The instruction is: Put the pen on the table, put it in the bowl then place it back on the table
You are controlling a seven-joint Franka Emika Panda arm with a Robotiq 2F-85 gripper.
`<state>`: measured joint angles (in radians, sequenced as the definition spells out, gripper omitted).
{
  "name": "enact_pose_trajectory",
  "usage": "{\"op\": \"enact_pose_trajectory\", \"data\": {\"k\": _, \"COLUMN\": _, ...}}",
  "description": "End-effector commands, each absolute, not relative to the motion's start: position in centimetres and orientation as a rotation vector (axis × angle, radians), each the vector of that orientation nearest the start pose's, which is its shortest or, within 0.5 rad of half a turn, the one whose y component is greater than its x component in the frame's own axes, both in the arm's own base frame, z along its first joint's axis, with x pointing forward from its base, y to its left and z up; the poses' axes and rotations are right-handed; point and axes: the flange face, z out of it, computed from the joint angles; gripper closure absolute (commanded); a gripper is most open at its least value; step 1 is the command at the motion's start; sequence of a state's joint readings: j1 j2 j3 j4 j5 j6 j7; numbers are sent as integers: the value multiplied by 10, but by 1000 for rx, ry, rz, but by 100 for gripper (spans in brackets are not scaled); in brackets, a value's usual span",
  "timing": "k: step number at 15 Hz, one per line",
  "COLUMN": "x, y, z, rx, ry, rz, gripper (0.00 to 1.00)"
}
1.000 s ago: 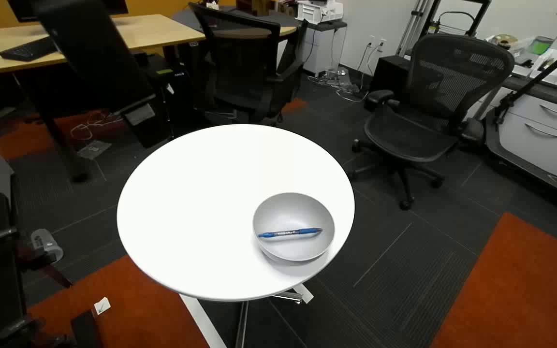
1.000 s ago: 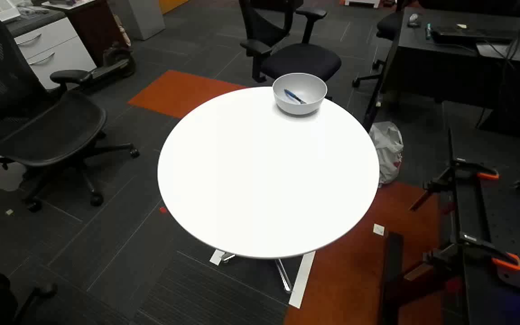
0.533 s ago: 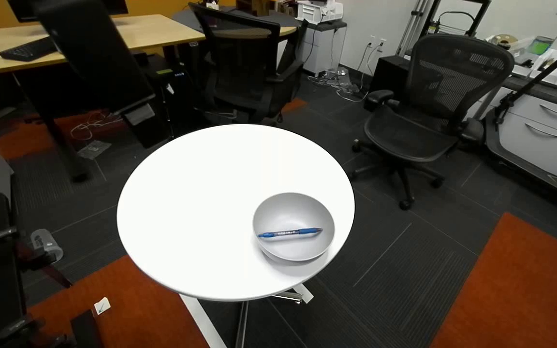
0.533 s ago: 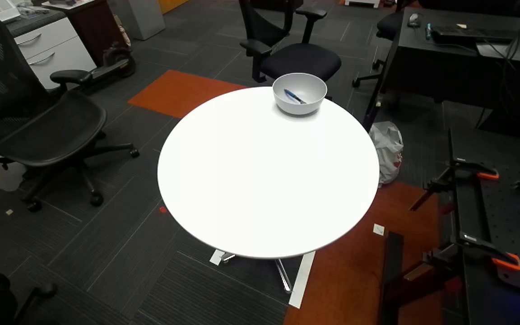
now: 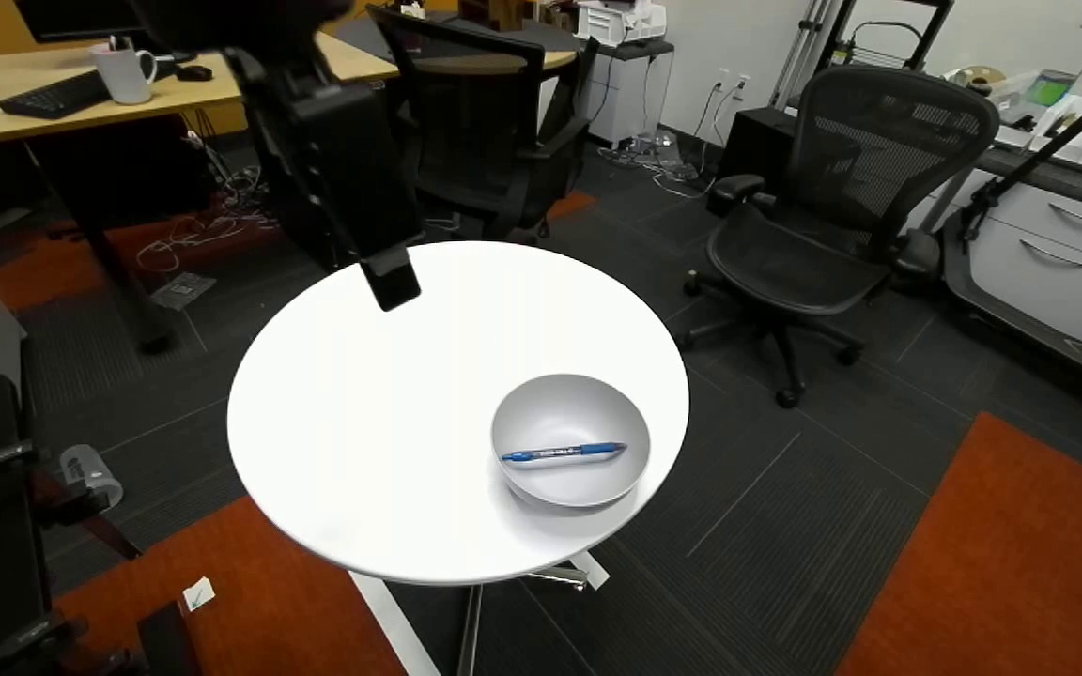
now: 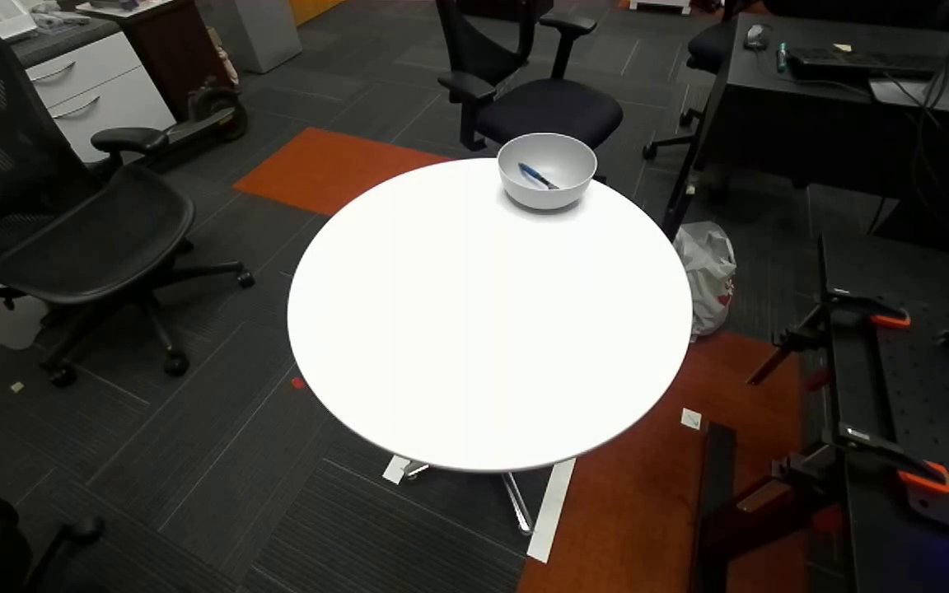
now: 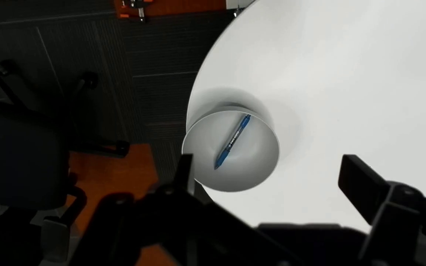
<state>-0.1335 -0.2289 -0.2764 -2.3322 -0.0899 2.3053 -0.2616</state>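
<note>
Grey bowl (image 5: 564, 410): smooth, round, near right in an exterior view
White worktop (image 5: 391, 413): flat, round
Blue pen (image 7: 232, 142): slim, inside bowl
Tool (image 7: 267, 170): spread wide

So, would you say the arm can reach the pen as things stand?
Probably yes: the pincer is open and nothing covers the pen, though the bowl around it might hinder the grip.

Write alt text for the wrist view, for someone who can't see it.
A blue pen lies inside a grey bowl near the edge of a round white table. The black gripper, open and empty, spans the bottom.
</note>
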Motion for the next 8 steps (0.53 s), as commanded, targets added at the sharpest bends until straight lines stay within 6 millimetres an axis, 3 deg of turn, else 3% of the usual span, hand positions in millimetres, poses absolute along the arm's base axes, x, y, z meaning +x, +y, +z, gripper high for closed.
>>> {"op": "enact_pose_trajectory", "data": {"k": 1, "x": 506, "y": -206, "z": 414, "rx": -3204, "ry": 284, "rz": -232, "gripper": 0}}
{"op": "enact_pose_trajectory", "data": {"k": 4, "x": 537, "y": -201, "z": 382, "rx": -3207, "ry": 364, "rz": -206, "gripper": 0}}
{"op": "enact_pose_trajectory", "data": {"k": 8, "x": 562, "y": -204, "z": 342, "rx": -3178, "ry": 468, "rz": -239, "gripper": 0}}
